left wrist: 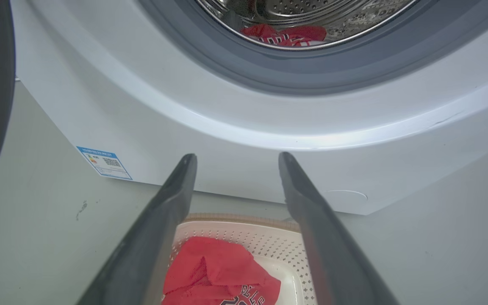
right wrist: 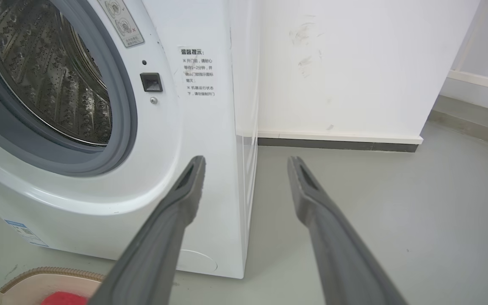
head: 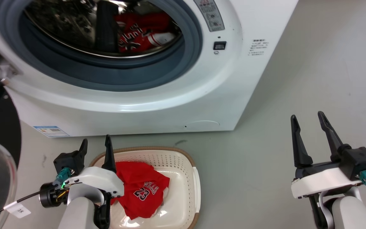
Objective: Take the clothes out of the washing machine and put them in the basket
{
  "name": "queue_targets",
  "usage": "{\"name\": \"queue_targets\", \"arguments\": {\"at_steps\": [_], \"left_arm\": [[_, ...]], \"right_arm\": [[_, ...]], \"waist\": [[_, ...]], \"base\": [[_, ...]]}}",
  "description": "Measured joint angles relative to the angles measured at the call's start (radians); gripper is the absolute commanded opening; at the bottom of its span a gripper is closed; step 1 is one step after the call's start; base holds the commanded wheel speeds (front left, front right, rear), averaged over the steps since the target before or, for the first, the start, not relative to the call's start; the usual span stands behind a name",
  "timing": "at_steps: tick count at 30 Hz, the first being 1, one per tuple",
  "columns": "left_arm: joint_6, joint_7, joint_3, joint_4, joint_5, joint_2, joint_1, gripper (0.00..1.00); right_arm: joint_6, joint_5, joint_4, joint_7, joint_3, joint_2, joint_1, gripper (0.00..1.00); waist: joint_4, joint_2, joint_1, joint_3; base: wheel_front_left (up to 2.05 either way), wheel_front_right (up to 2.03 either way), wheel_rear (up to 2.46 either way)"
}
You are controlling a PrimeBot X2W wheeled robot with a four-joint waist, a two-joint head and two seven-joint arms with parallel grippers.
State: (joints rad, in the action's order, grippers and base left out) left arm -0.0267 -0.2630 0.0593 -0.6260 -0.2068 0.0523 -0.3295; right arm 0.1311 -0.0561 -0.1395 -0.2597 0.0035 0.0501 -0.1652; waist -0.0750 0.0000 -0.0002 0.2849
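The left claw reaches forward low over the floor, released and empty, its fingers pointing at 12 o'clock toward the washing machine. A red jersey numbered 23 lies crumpled in the basket, at the claw's 4 o'clock. More red clothes lie in the drum at 12 o'clock. The right claw hangs released and empty above the floor, with the basket well apart at its 8 o'clock.

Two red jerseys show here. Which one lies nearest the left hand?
The jersey numbered 23, lying in the basket right beside the open left hand. The other jersey sits farther off, inside the drum of the washing machine.
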Motion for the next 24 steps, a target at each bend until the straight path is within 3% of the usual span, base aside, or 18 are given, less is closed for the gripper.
{"name": "queue_targets", "arguments": {"at_steps": [14,24], "left_arm": [[0.055,0.0,-0.124,0.406,0.026,-0.002,0.075,1.0],[0.044,0.0,-0.12,0.362,0.019,-0.002,-0.082,1.0]], "right_arm": [[0.0,0.008,0.079,0.041,-0.046,0.0,0.043,1.0],[0.0,-0.006,0.093,0.044,-0.033,0.0,0.026,1.0]], "waist": [[0.057,0.0,0.0,-0.057],[0.042,0.0,0.0001,0.002]], "base": [[0.0,0.0,0.0],[0.0,0.0,0.0]]}}
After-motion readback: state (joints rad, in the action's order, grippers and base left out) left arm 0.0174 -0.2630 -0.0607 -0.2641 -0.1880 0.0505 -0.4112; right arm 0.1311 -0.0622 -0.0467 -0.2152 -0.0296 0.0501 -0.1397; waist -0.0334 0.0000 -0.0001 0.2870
